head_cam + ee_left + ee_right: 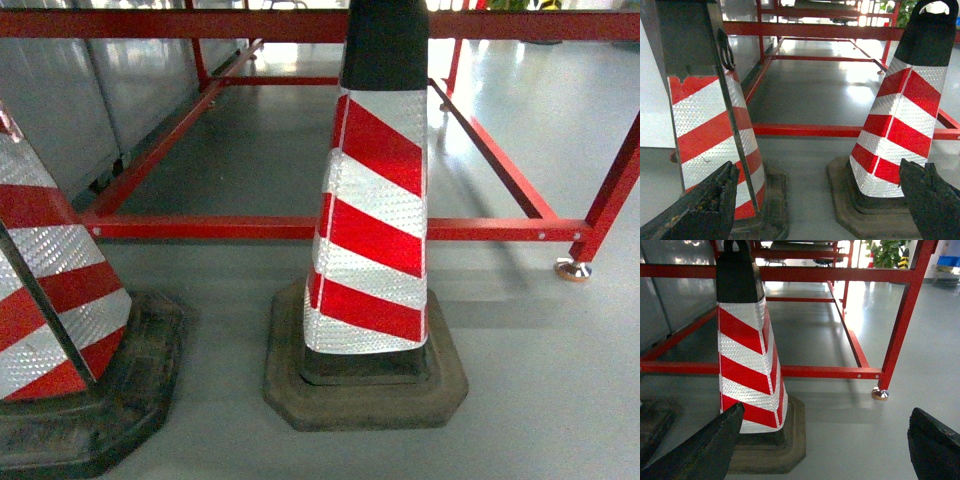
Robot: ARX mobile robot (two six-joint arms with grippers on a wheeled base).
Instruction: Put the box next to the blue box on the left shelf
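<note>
- Grey polished floor (560, 380) fills the views, with a red steel frame (300, 228) standing just behind a striped traffic cone (372, 230); a second cone (50, 300) stands left of the first.
- Neither the box nor the left shelf appears near that cone, so where they are cannot be told.
- Left end effector (820, 210) and right end effector (825, 450) both hang spread apart, holding nothing.
- By my judgement, the whole task remains: find, grasp, carry, place.
</note>
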